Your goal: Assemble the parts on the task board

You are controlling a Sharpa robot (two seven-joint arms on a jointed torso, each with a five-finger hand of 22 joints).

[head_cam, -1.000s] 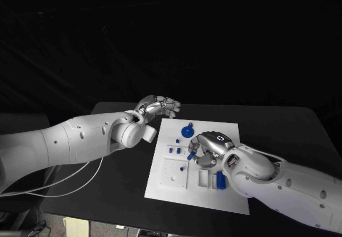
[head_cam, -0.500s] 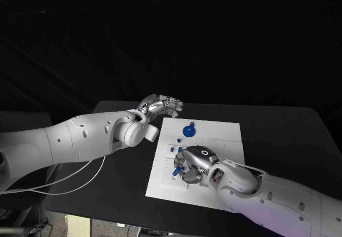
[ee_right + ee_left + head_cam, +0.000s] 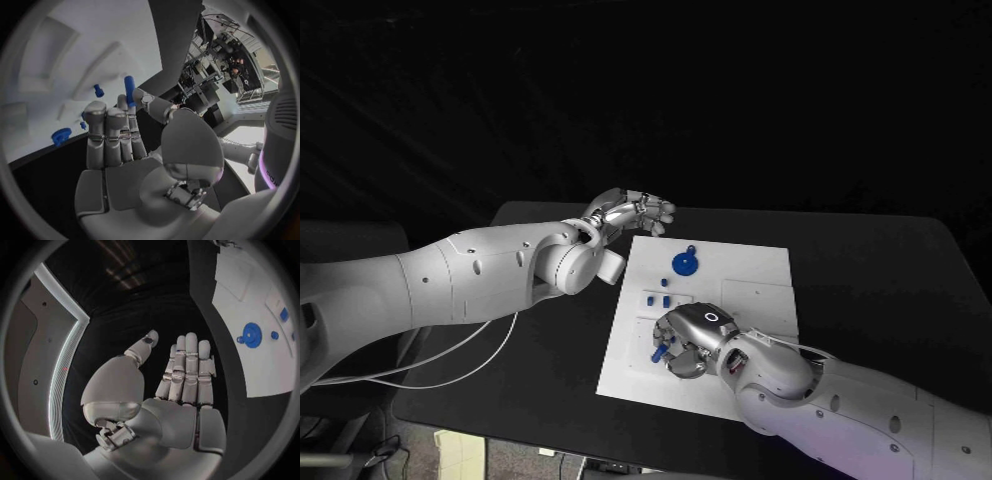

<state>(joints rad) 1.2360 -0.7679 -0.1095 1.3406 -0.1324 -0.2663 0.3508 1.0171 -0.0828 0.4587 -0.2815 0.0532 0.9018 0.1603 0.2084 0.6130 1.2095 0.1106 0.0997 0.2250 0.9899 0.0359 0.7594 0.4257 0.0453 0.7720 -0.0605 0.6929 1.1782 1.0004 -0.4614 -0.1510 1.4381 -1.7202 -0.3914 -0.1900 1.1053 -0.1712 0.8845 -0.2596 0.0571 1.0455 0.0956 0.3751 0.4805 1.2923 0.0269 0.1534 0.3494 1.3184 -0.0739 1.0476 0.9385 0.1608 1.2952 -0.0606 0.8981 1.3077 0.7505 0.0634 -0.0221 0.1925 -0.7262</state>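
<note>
The right robot hand (image 3: 687, 345) hovers low over the white board (image 3: 733, 275) on the desk (image 3: 877, 270), pinching a small blue peg (image 3: 129, 90) between thumb and fingertip. That peg looks light, stiff and smooth, likely slippery, so I'd take it mid-shaft. A blue wheel (image 3: 684, 264) sits toward the board's 12 o'clock end. The left robot hand (image 3: 635, 211) floats beyond the 11 o'clock corner, fingers straight, holding nothing.

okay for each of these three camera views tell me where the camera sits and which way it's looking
Head view: on the robot's head, looking down at the task board; both arms show.
Left wrist view: behind the left hand, facing past its fingers toward the board.
Right wrist view: behind the right hand, facing the board, a blue peg between thumb and finger.
All share the board.
</note>
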